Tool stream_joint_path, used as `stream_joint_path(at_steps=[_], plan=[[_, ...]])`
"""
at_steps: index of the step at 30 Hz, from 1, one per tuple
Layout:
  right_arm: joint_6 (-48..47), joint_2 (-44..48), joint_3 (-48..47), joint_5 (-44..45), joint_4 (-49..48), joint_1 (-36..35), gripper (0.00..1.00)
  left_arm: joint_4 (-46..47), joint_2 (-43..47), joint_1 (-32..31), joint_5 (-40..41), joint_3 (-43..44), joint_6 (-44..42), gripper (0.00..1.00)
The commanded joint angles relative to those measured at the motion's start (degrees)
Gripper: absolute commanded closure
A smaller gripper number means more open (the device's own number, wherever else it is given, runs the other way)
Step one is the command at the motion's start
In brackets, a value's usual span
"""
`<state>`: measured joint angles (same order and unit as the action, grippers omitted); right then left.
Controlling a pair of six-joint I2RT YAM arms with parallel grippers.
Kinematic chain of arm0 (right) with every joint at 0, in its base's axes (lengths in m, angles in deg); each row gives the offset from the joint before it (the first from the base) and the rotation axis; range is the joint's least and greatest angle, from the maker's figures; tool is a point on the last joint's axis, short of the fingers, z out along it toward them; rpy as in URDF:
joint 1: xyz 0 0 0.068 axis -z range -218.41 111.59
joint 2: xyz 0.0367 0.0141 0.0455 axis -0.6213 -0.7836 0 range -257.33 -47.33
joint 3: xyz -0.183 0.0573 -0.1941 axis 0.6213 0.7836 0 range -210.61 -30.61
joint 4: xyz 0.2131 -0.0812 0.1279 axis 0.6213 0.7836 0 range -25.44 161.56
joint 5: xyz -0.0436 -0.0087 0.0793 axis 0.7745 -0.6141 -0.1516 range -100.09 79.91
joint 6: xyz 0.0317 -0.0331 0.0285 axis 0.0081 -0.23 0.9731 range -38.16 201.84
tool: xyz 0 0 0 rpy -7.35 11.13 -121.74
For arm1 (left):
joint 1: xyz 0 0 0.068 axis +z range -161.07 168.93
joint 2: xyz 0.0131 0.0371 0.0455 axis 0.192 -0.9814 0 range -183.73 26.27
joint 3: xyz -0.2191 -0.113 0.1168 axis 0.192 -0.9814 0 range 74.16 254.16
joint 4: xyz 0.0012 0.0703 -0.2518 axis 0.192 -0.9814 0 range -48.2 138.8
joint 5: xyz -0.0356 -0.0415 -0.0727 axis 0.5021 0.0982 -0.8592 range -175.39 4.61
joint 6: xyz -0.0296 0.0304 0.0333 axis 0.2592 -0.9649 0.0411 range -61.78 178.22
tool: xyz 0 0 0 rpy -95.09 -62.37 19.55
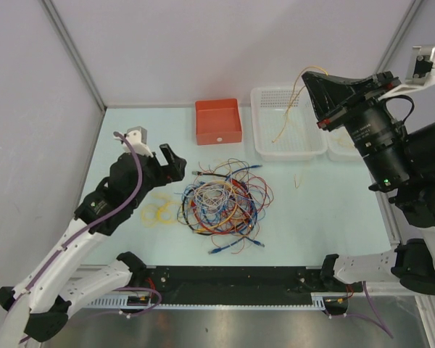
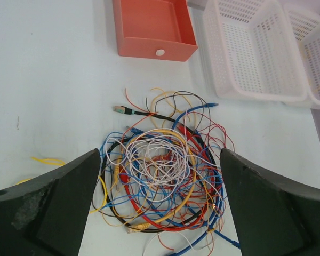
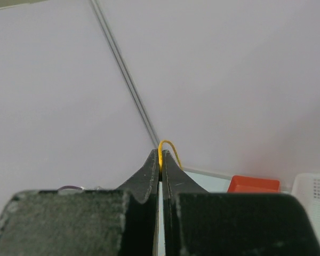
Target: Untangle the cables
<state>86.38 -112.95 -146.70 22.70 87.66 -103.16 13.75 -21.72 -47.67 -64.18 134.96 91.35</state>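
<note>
The tangle of cables (image 1: 222,203) lies near the middle of the tabletop (image 1: 333,217), a little closer to its near edge. It is a knot of red, blue, white, orange and black loops, with blue plug ends trailing toward the near edge. A loose yellow coil (image 1: 158,212) rests just beside it on the left.

The left hand (image 2: 160,154) hovers at the tangle's left side, over the tabletop. Its fingers (image 2: 58,202) stand wide apart and hold nothing.

The right hand (image 3: 161,153) is lifted high above the far right corner. It is pinched tight on a thin yellow cable (image 3: 164,143), which droops from it in the air, in front of the white basket (image 1: 264,148).

That basket sits along the far edge, with the red box (image 1: 218,121) just to its left. A second basket (image 1: 341,148) is partly hidden behind the right arm.

A bare pale-green surface runs from the tangle to the right edge, and along the left edge behind the left arm. Plain grey wall panels close in the left and far sides.
</note>
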Motion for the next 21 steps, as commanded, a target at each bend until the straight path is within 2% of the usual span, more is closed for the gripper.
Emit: stream_joint_path(at_steps=[1, 6, 10, 12, 15, 16, 21], plan=[[-3.04, -1.78, -5.46, 0.78, 2.04, -0.11, 1.0, 6.64, 2.11, 0.21, -4.41, -2.16, 0.1, 0.01], [-3.83, -1.61, -2.3, 3.06, 1.43, -0.11, 1.0, 12.81, 3.51, 0.12, -11.44, -7.17, 1.41, 0.03], [-10.14, -1.96, 2.0, 10.78, -2.43, 1.37, 1.0, 11.94, 2.38, 0.12, -12.25, -8.06, 2.47, 0.04], [-9.12, -2.92, 2.63, 9.93, -1.74, 7.58, 1.0, 11.58, 2.2, 0.12, -12.34, -8.76, 3.08, 0.05], [-0.17, -4.59, 1.75, 2.21, 3.0, 17.26, 1.0, 12.19, 3.07, 0.12, -13.04, -11.03, 3.79, 0.05], [2.38, -4.95, 1.66, -0.95, 4.32, 23.12, 1.0, 12.81, 3.42, 0.12, -13.56, -11.66, 4.05, 0.05], [9.25, -8.81, 0.7, -2.3, 3.98, 32.83, 1.0, 13.95, 4.74, 0.04, -15.32, -15.61, 5.46, 0.05]])
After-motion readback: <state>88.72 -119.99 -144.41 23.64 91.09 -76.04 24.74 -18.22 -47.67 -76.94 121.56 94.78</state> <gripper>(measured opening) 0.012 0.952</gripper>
